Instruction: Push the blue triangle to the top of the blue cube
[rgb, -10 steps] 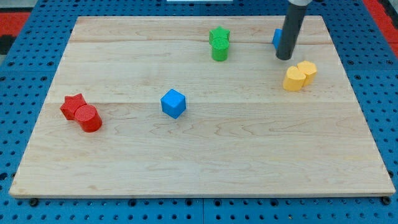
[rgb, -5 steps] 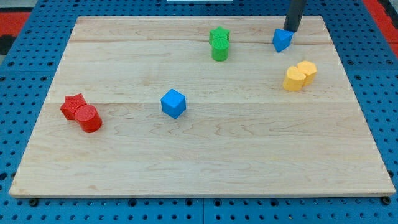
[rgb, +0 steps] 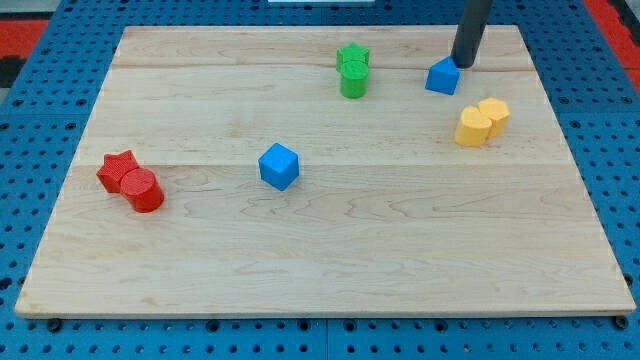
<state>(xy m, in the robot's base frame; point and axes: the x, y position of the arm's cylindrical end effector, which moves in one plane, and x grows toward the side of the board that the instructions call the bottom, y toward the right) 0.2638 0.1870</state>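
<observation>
The blue triangle (rgb: 442, 77) lies near the view's top right of the wooden board (rgb: 320, 250). My tip (rgb: 463, 63) stands just above and to the right of it, touching or almost touching its upper right edge. The blue cube (rgb: 279, 166) sits near the board's middle left, well below and to the left of the triangle.
A green star and green cylinder (rgb: 353, 71) stand together at the top centre, between triangle and cube. Two yellow blocks (rgb: 481, 122) sit just below the triangle. A red star (rgb: 117, 170) and red cylinder (rgb: 144, 191) sit at the left.
My tip went up past the blue triangle toward the view's top, then came down on its upper right. The triangle has slid a little down and to the left.
</observation>
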